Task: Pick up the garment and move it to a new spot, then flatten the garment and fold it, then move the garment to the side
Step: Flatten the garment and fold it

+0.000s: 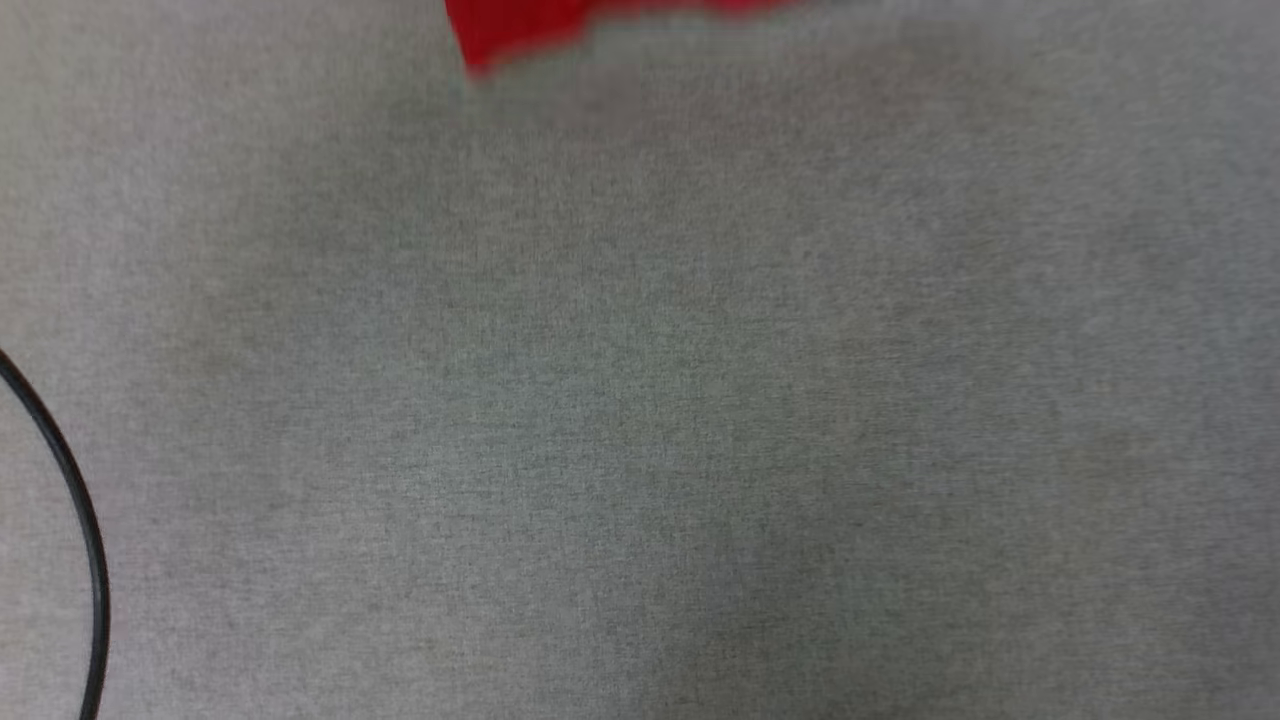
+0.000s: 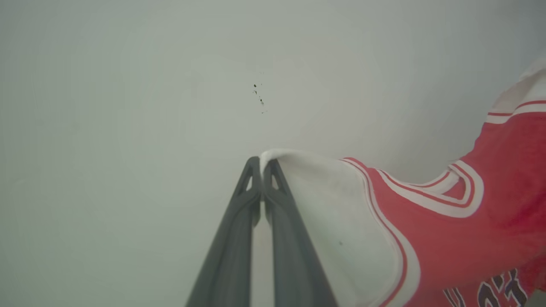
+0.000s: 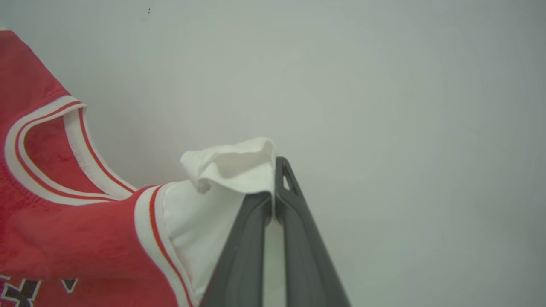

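The shirt [image 2: 448, 238] is cloth throughout. Its red body looks like a thin sports knit with a faint sheen and a slightly mottled weave, while the white sleeves look softer and wholly matt (one carries a tiny dark speck). The striped trim at neck and armhole is a ribbed knit, rougher than the panels beside it. The black letters look flat and matt. The left gripper [image 2: 261, 164] and right gripper [image 3: 274, 179] are a smooth, matt dark grey, seemingly plastic. In the head view the work surface [image 1: 640, 400] is grey heathered woven cloth, matt and finely grained. A black cable [image 1: 85, 520] shows a slight gloss. The wall [image 2: 128, 106] is pale, smooth and matt.
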